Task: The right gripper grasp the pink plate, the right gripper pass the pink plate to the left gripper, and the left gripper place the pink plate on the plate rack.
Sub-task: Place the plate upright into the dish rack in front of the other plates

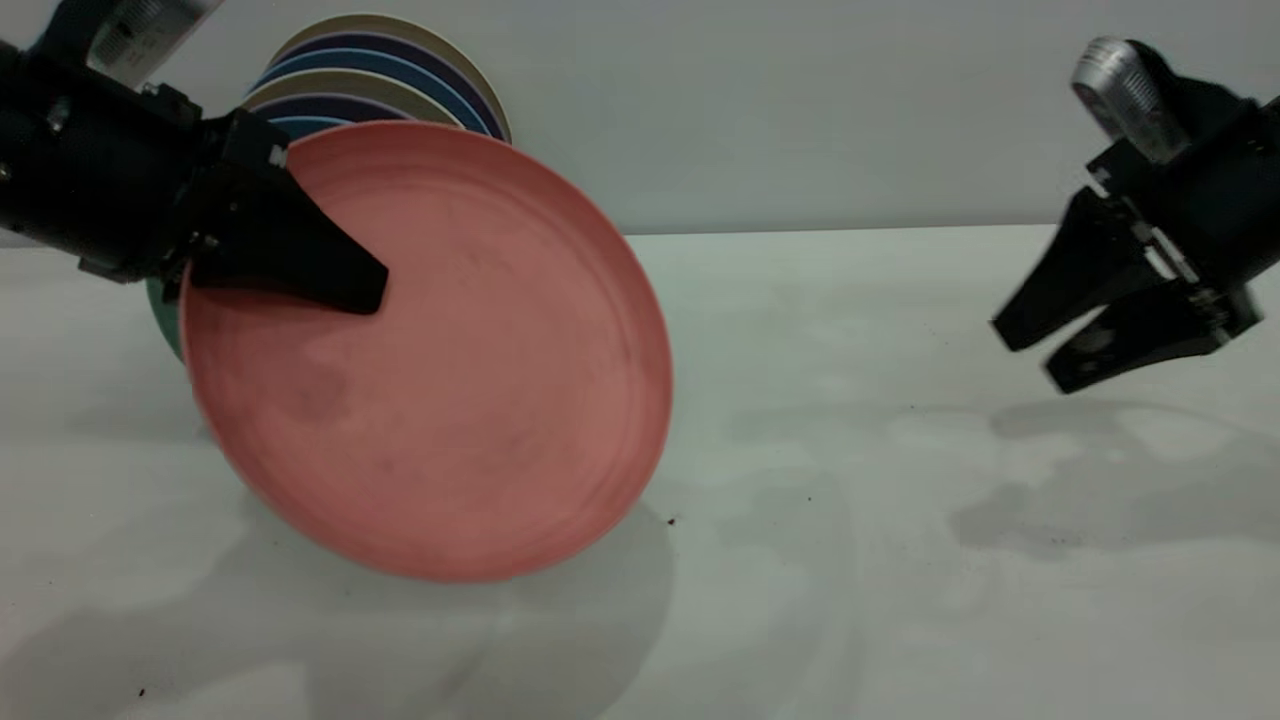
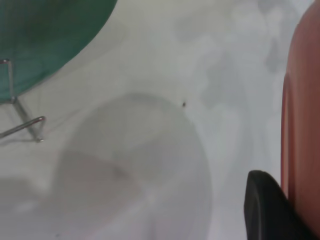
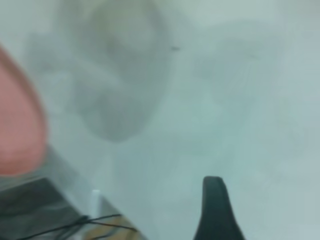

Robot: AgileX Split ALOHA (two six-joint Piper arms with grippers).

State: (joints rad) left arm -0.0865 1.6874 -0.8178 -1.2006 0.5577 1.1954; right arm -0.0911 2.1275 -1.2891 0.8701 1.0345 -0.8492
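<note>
The pink plate (image 1: 450,380) is held on edge and tilted at the left of the table. Its lower rim is well above the tabletop. My left gripper (image 1: 360,285) is shut on its upper left rim, with one black finger (image 2: 265,210) across the plate's face (image 2: 302,125). The plate rack's silver wire (image 2: 20,125) shows only in the left wrist view, under a teal-green plate (image 2: 45,35). My right gripper (image 1: 1032,357) is open and empty at the far right, above the table. Its wrist view shows one finger (image 3: 215,210) and the pink plate's edge (image 3: 17,130).
A sliver of the teal-green plate (image 1: 165,320) shows behind the pink plate. Several upright cream and blue plates (image 1: 400,70) stand at the back left by the wall. The white tabletop (image 1: 850,450) lies between the two arms.
</note>
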